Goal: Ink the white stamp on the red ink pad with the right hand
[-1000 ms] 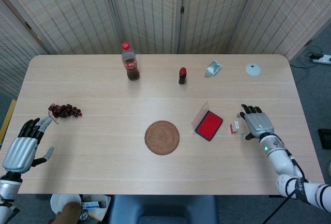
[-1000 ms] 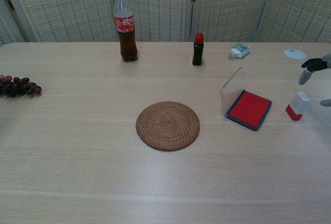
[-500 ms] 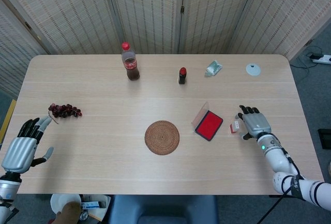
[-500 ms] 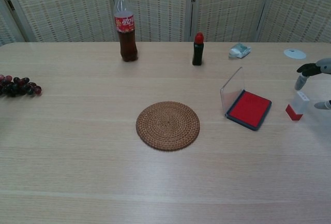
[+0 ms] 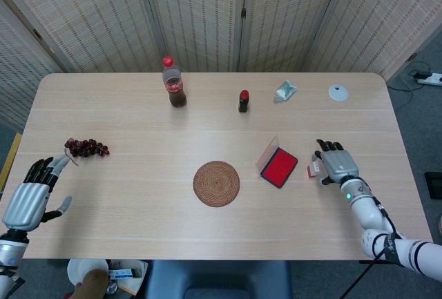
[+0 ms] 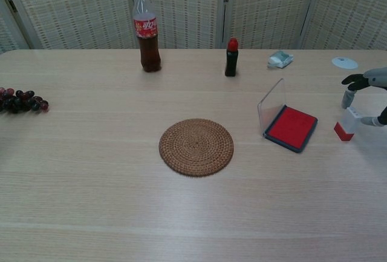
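Head view: the stamp point(image 5: 313, 168) lies on the counter point(image 5: 138, 202) just right of the ink pad point(image 5: 279, 166), whose clear lid stands raised on its left side. The right hand point(image 5: 336, 164) sits palm down against the stamp's right side, fingers spread; whether it grips the stamp cannot be told here. The left hand point(image 5: 31, 195) rests at the counter's near left edge, fingers apart and holding nothing, near the grapes point(image 5: 85, 148). A mat point(image 5: 216, 184) lies left of the pad. Along the far side stand a cola bottle point(image 5: 173, 83) and a small dark bottle point(image 5: 243, 101), with a crumpled packet point(image 5: 284, 91) and a white disc point(image 5: 338, 92) further right.

Chest view: the stamp point(image 6: 347, 123) stands upright, red base down, well clear of the pad point(image 6: 292, 128). The right hand point(image 6: 370, 89) shows only partly at the frame's edge, one fingertip above the stamp and the thumb at its right side; a firm hold cannot be confirmed. The left hand is out of frame.
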